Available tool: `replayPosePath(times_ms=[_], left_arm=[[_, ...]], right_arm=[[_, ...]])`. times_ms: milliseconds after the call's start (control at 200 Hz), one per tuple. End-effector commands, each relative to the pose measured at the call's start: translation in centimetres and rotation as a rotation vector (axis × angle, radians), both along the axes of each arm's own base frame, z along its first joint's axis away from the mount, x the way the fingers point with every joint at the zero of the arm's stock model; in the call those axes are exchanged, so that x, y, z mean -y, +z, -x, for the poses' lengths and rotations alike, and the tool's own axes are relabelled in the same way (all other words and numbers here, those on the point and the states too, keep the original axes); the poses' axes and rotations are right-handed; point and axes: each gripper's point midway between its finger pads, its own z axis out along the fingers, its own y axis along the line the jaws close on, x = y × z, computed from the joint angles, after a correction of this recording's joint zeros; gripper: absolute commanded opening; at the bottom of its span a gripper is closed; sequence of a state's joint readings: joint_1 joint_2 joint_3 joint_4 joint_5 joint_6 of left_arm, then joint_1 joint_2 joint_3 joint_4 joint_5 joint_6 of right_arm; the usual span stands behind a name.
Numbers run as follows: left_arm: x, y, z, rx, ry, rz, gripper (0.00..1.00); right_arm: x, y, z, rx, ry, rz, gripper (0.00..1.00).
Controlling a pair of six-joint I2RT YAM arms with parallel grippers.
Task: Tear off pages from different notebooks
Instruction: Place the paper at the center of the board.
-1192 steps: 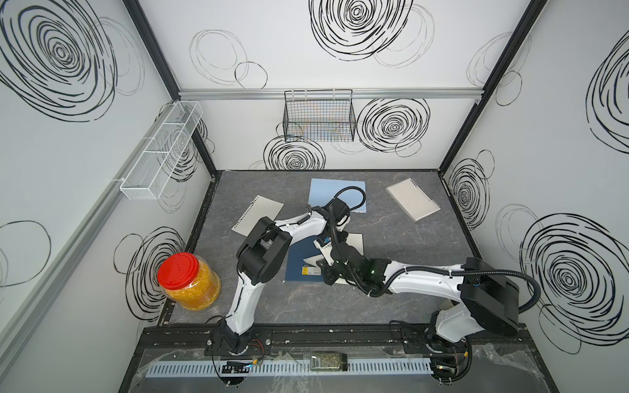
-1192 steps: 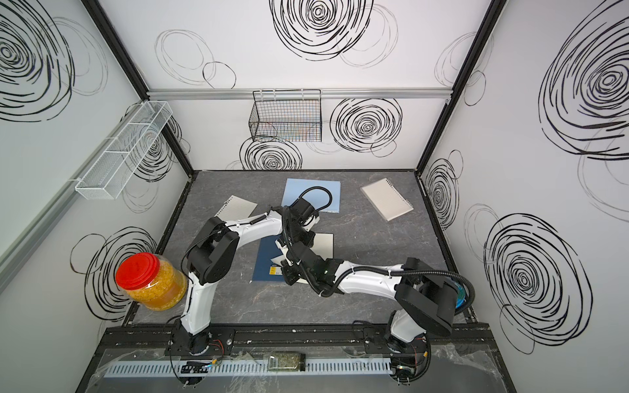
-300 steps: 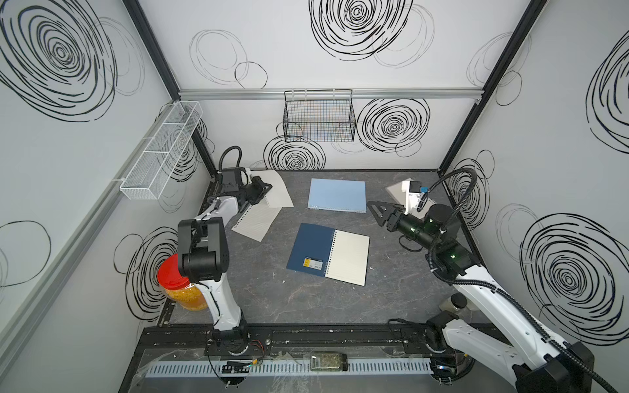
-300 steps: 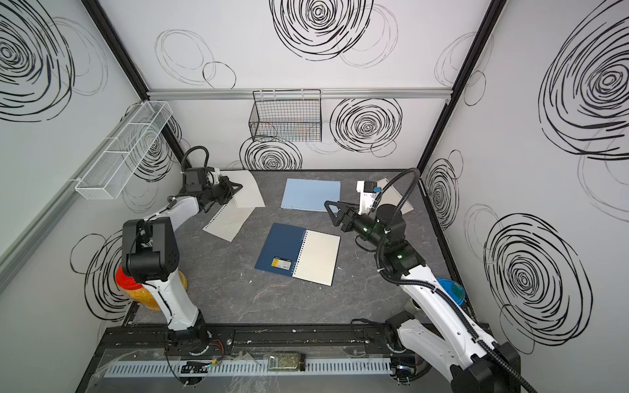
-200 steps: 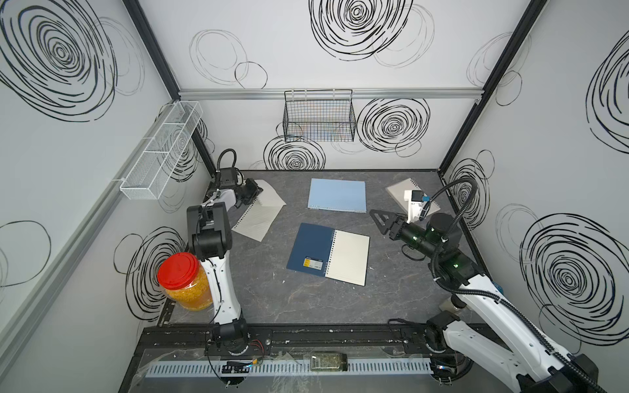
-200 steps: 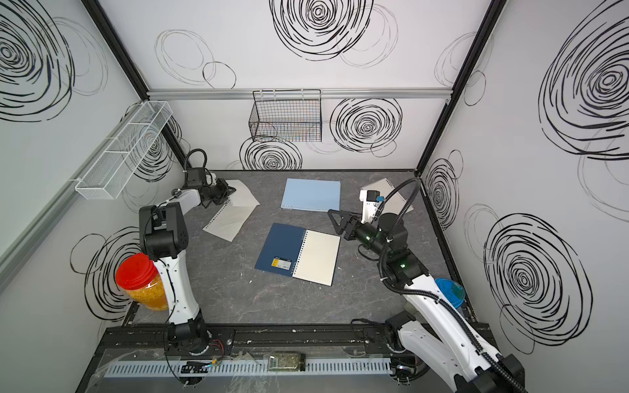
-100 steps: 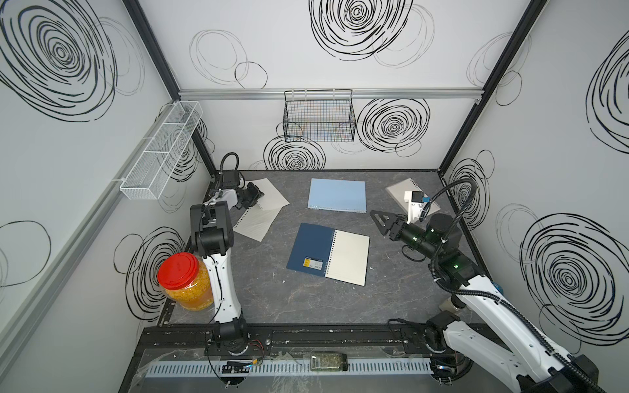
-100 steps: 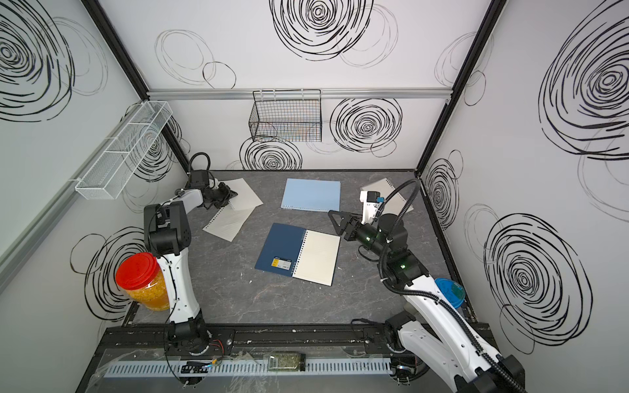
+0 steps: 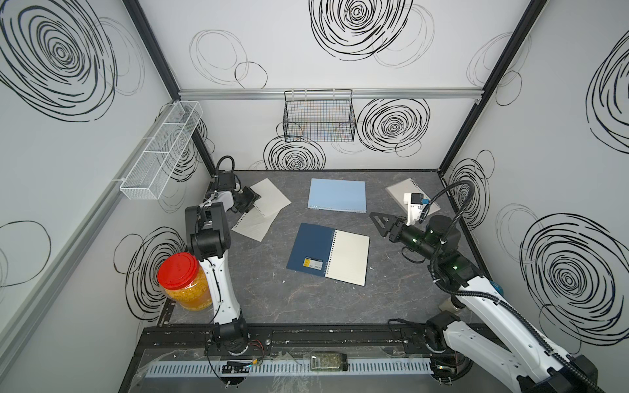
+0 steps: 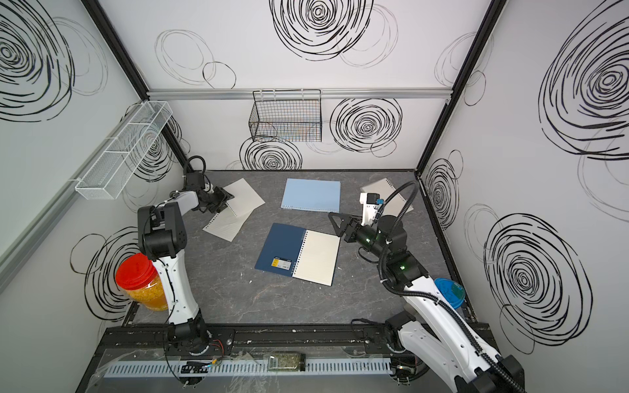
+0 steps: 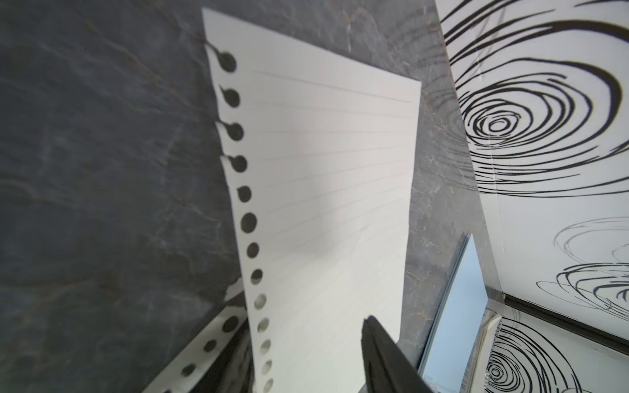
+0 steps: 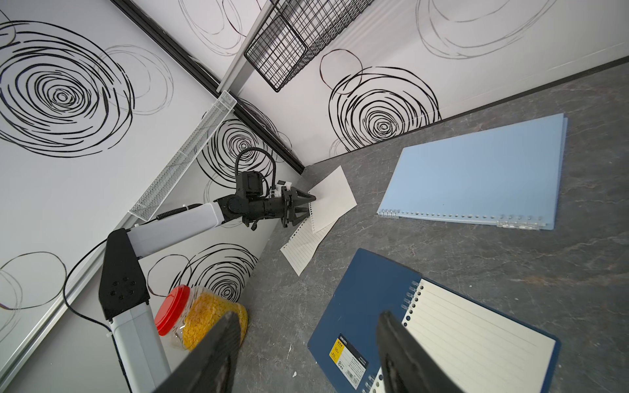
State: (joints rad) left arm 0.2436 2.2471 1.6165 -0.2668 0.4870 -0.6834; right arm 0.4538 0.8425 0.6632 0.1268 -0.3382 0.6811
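Navy notebook (image 9: pixel 311 248) lies open on the bench (image 9: pixel 272 299) nearest me, my right fingers (image 9: pixel 380 223) spread empty beside it. Farther left, my left fingers (image 9: pixel 251 200) stand parted at the edge of two overlapping pages (image 9: pixel 270 197). Blue notebook (image 9: pixel 337 195) and clear notebook (image 9: pixel 398 192) lie rearmost.

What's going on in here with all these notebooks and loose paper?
Two robot arms are tearing pages out of notebooks. The left gripper, fingers open, is low over the edge of a torn page that lies across another loose page in the far corner. The right gripper hovers open and empty beside the open navy notebook. The light-blue notebook lies closed at the back.
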Motion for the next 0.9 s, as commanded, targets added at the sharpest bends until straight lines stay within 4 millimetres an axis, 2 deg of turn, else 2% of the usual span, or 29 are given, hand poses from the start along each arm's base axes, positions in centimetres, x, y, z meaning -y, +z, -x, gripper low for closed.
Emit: replayPosePath(times_ms=[0, 390, 540, 640, 726, 896], left_arm=[[-1.4, 2.8, 0.7, 0.040, 0.013, -0.062, 0.55], [-3.0, 6.0, 2.8, 0.010, -0.010, -0.229, 0.58], [-2.0, 7.8, 3.6, 0.026, -0.046, -0.283, 0.59], [0.0, 9.0, 4.4, 0.051, -0.092, -0.311, 0.59], [2.5, 9.9, 5.3, 0.078, -0.148, -0.330, 0.60], [9.4, 10.4, 7.7, 0.126, -0.342, -0.383, 0.60]], right_arm=[[0.3, 0.6, 0.3, 0.025, -0.002, -0.022, 0.66], [0.2, -0.6, 0.8, 0.000, 0.014, -0.008, 0.67], [0.3, -1.6, 0.7, -0.021, 0.008, 0.014, 0.71], [0.2, -2.7, 0.3, -0.053, 0.002, 0.036, 0.73], [0.0, -3.9, -0.1, -0.065, 0.007, 0.080, 0.75], [0.3, -7.8, -1.2, -0.197, -0.035, 0.178, 0.76]])
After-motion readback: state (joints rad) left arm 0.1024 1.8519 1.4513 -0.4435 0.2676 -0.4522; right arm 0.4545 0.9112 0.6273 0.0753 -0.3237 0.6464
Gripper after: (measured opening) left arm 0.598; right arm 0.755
